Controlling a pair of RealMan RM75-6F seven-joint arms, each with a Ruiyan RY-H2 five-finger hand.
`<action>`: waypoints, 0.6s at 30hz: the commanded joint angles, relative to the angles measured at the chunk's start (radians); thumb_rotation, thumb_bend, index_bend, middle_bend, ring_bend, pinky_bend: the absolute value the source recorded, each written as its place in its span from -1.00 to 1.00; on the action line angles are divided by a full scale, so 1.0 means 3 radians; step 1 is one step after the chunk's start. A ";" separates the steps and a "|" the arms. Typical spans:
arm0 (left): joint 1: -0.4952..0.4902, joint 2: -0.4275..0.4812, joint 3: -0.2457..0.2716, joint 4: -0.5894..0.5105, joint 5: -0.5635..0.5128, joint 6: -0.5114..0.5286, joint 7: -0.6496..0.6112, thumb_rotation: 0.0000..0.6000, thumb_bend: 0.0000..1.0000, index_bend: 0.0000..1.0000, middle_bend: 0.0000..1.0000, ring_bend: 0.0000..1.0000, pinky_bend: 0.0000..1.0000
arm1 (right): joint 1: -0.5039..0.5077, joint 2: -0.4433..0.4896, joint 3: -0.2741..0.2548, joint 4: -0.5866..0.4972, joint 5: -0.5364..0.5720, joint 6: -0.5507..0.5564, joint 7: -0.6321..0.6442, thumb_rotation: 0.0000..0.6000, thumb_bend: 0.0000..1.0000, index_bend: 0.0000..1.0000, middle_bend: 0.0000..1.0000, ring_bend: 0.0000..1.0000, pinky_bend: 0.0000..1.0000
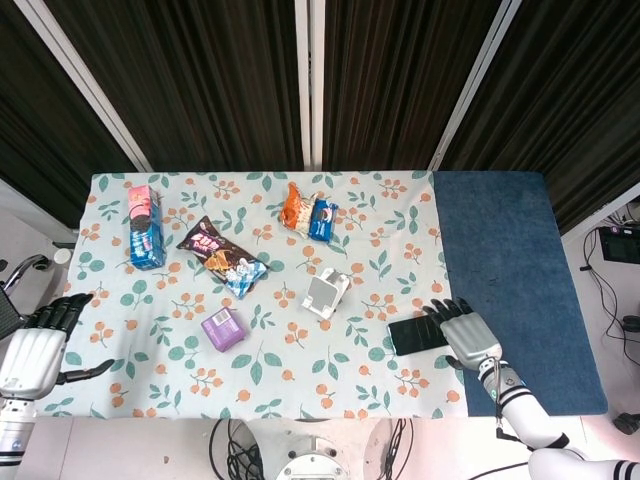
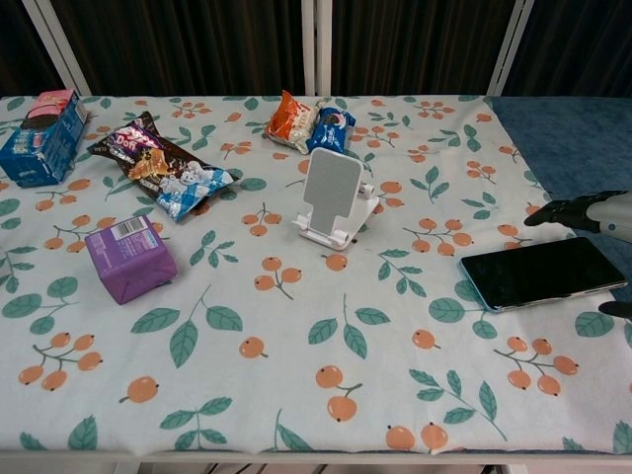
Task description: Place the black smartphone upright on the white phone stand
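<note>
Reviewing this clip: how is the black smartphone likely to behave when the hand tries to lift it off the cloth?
The black smartphone lies flat on the tablecloth, so fingers probably struggle to get under its thin edge. Its glossy face looks slippery, so it may slide rather than lift. It looks rigid, so it should not flex once held. The right hand is open at its right end.

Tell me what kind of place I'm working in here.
Probably a lab or test bay rather than a home: a table with a floral cloth staged with snack packs and a phone stand, dark curtains behind, and loose cables beneath the front edge.
</note>
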 commanded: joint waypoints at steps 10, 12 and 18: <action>-0.0024 -0.0005 -0.0011 0.0008 -0.0013 -0.0040 -0.0013 0.22 -0.88 -0.77 -0.75 -0.74 -0.56 | 0.0203 -0.0136 -0.0074 0.0063 0.0234 0.0138 -0.0063 1.00 -0.70 -1.00 -1.00 -1.00 -1.00; -0.0027 -0.0001 -0.0013 0.0000 -0.0016 -0.0043 -0.0005 0.21 -0.88 -0.77 -0.75 -0.74 -0.56 | 0.0222 -0.0149 -0.0081 0.0073 0.0260 0.0141 -0.0048 1.00 -0.69 -1.00 -1.00 -1.00 -1.00; -0.0036 0.0020 -0.0013 -0.0033 0.0001 -0.0045 0.0008 0.22 -0.88 -0.77 -0.75 -0.74 -0.56 | 0.0273 -0.0183 -0.0109 0.0111 0.0295 0.0167 -0.0005 1.00 -0.70 -1.00 -1.00 -1.00 -1.00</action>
